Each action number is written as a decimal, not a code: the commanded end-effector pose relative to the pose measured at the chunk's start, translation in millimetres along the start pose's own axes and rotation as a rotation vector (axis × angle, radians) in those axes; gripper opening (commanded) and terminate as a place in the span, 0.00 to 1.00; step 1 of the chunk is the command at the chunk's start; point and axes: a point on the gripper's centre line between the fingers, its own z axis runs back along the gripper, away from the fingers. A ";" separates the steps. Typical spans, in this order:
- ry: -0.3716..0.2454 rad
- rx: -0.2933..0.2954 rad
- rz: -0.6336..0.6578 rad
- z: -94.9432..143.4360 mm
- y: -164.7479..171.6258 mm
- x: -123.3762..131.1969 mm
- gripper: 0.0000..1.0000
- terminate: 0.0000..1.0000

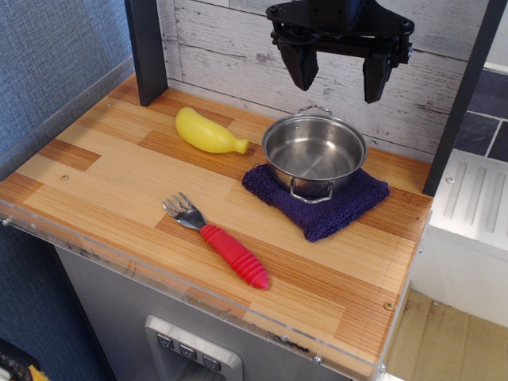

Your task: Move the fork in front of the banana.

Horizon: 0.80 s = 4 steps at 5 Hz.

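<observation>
The fork lies flat near the front edge of the wooden counter, its silver tines pointing back-left and its ribbed red handle pointing front-right. The yellow banana rests further back and to the left, stem end pointing right toward the pot. My black gripper hangs high above the back of the counter, over the pot, open with nothing between its fingers. It is well away from both the fork and the banana.
A steel pot with two handles stands on a purple cloth right of the banana. A dark post rises at the back left, another at the right. The counter's clear front lip runs along the near edge.
</observation>
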 end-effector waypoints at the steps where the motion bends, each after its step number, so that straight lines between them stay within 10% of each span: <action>1: 0.000 0.000 0.000 0.0 0.0 0.0 1.00 0.00; 4: -0.129 0.174 0.610 55.0 31.0 -27.4 1.00 0.00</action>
